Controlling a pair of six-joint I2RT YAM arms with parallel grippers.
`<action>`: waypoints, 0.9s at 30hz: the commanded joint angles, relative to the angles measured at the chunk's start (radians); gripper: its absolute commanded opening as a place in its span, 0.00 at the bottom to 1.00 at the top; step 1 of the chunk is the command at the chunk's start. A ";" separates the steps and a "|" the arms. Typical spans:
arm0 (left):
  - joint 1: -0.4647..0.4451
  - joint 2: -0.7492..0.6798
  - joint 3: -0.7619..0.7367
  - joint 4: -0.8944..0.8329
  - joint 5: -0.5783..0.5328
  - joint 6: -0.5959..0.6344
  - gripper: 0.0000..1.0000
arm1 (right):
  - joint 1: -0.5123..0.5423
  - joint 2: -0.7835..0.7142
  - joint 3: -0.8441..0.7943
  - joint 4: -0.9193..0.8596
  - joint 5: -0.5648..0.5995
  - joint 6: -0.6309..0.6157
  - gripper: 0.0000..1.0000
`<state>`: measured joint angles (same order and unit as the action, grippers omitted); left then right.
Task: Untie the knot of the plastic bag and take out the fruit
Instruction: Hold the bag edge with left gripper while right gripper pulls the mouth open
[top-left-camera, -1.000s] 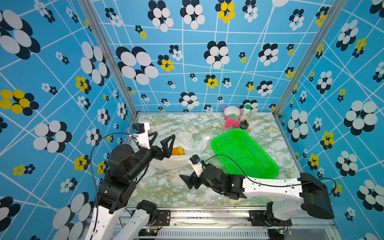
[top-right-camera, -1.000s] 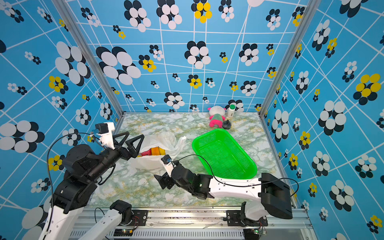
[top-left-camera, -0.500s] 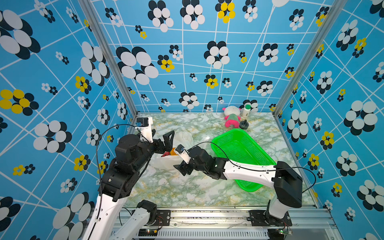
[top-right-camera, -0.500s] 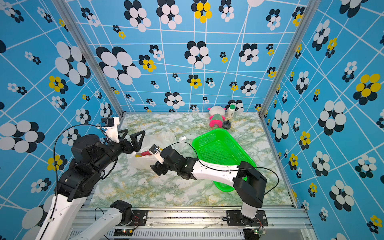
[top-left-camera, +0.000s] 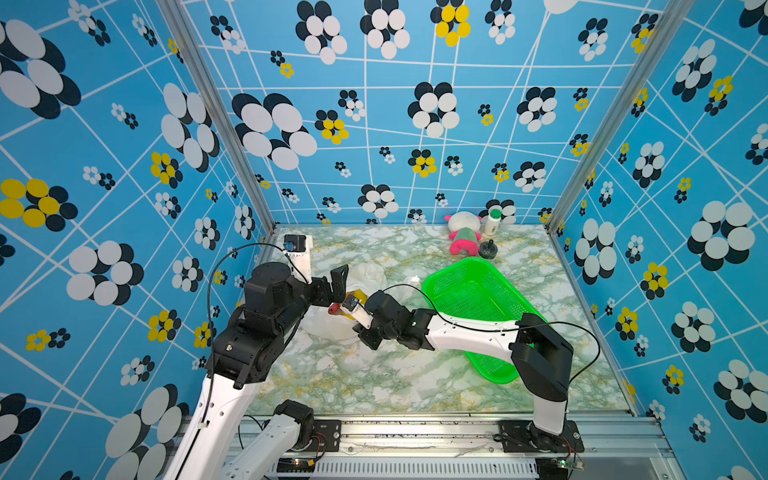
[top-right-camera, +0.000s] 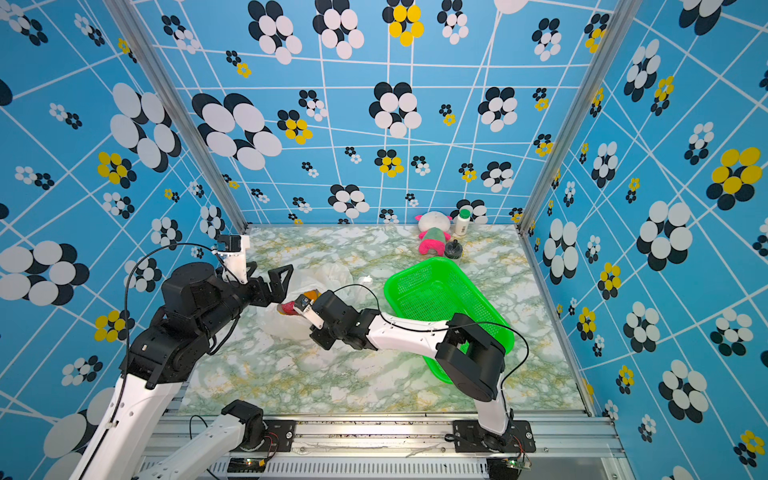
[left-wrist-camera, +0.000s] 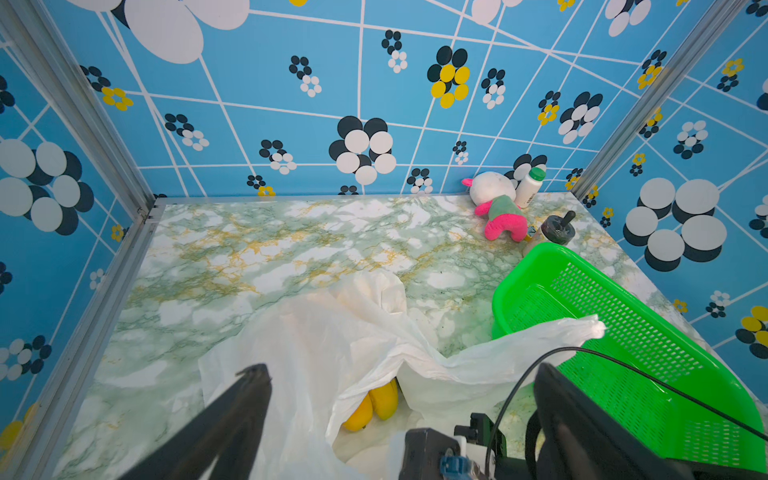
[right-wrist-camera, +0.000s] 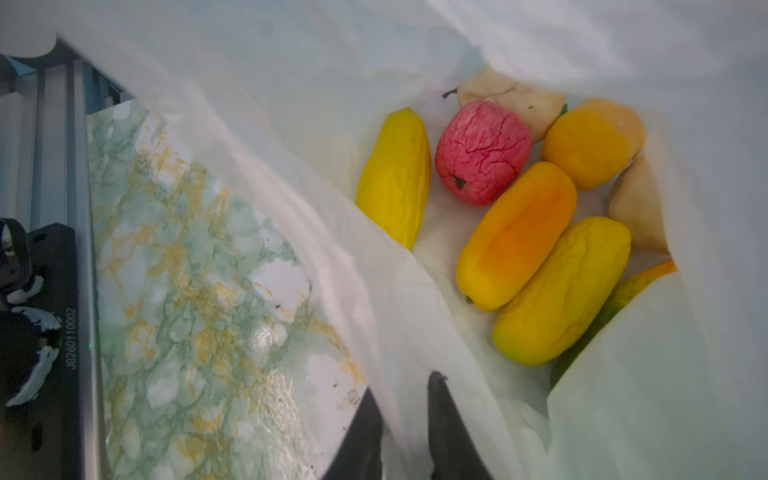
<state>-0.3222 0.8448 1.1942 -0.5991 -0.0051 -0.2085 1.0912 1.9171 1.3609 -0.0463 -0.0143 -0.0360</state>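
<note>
The plastic bag lies slumped near the bench's left edge with its mouth gaping. I see no knot left, only a loose handle strip trailing toward the green basket. Inside, the fruit sits packed together: smooth yellow-orange oblongs, a cracked, wrinkled red ball and matte beige lumps. My right pincer is still closing on a fold of the thin, crinkly film at the mouth. My left pincer hangs spread wide above the bag, holding nothing. I judge I should pinch and lift the film gently, since it can slip or stretch, and hold the mouth open. The left pincer can then take one oblong across its narrow width.
</note>
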 joint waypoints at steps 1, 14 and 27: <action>0.002 0.041 -0.015 -0.013 -0.030 0.019 0.98 | 0.010 -0.062 -0.068 0.011 -0.047 0.011 0.01; -0.068 0.155 -0.199 -0.010 -0.151 0.049 0.99 | 0.017 -0.116 -0.279 0.204 -0.077 0.006 0.00; -0.143 0.284 -0.146 -0.037 -0.267 0.091 0.99 | 0.019 -0.129 -0.305 0.244 -0.110 0.000 0.00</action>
<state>-0.4538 1.1133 1.0168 -0.6147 -0.2382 -0.1436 1.1057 1.8221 1.0649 0.1684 -0.0948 -0.0273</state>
